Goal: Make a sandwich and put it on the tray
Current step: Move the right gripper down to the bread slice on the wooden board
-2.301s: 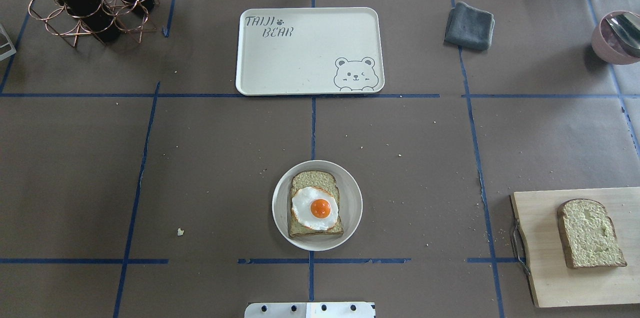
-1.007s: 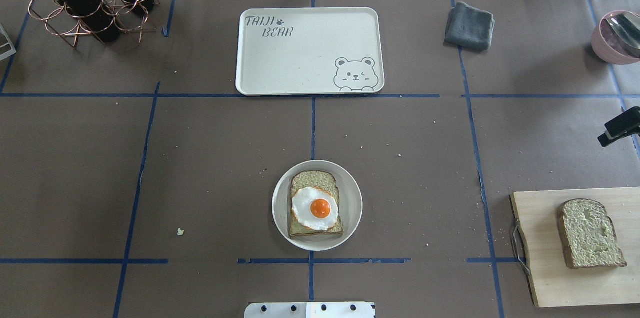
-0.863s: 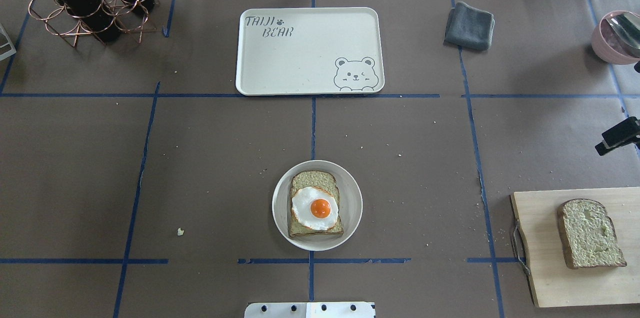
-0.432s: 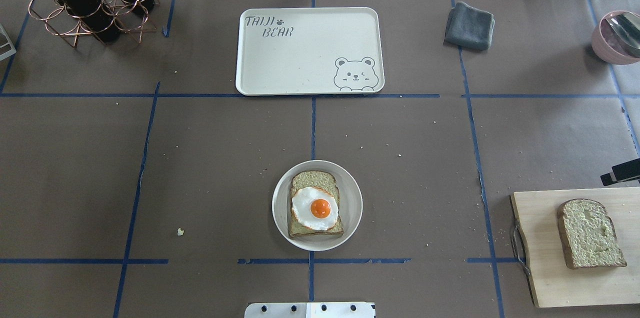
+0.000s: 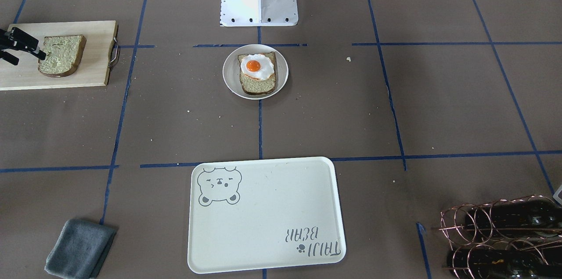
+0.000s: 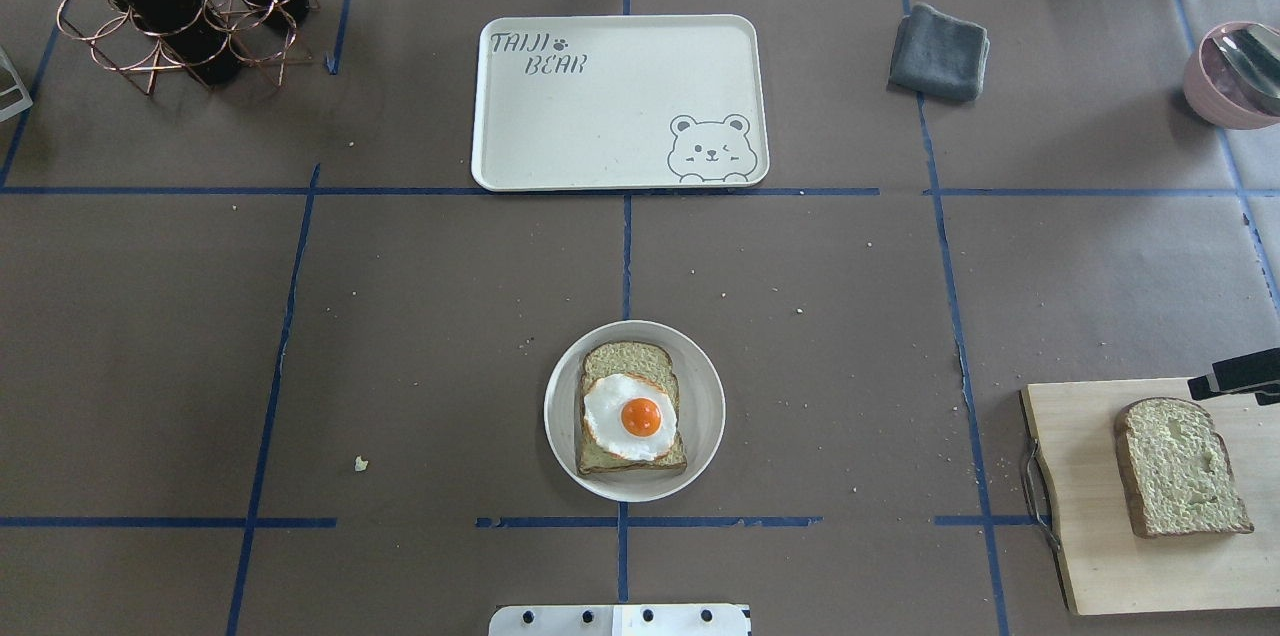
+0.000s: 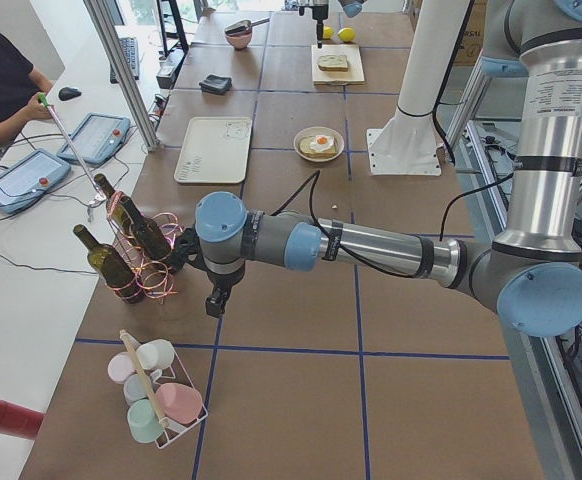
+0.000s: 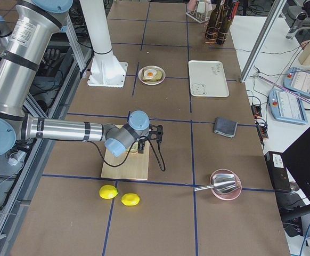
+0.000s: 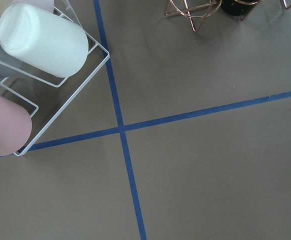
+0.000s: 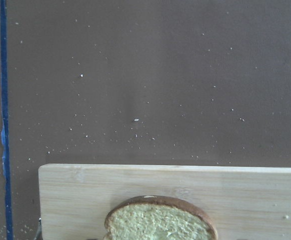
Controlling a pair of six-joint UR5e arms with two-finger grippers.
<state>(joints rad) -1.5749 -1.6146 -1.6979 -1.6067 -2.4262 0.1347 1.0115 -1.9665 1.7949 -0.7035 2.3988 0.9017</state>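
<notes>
- Brown-papered table (image 6: 420, 336): nearest the base, the plate (image 6: 705, 366) held one bread slice (image 6: 628, 356) topped with the egg (image 6: 630, 416); sandwich unfinished.
- Right gripper (image 6: 1205, 384), jaws apparently parted, stood just beside the second slice (image 6: 1180, 466) on the cutting board (image 6: 1090, 536). Advised: a level grip across the crusts.
- Left gripper (image 7: 214, 300): state could not be told.
- Tray (image 6: 620, 46) lay beyond, unloaded.

Left arm (image 7: 371, 245): you have it stretched out long and low, forearm near level, wrist turned down.
Left gripper (image 7: 213, 302): points straight down; open or closed, you cannot tell.
Right arm (image 8: 64, 129): reaches out level, wrist bent.
Right gripper (image 5: 27, 56): fingers apart, holding nothing.
</notes>
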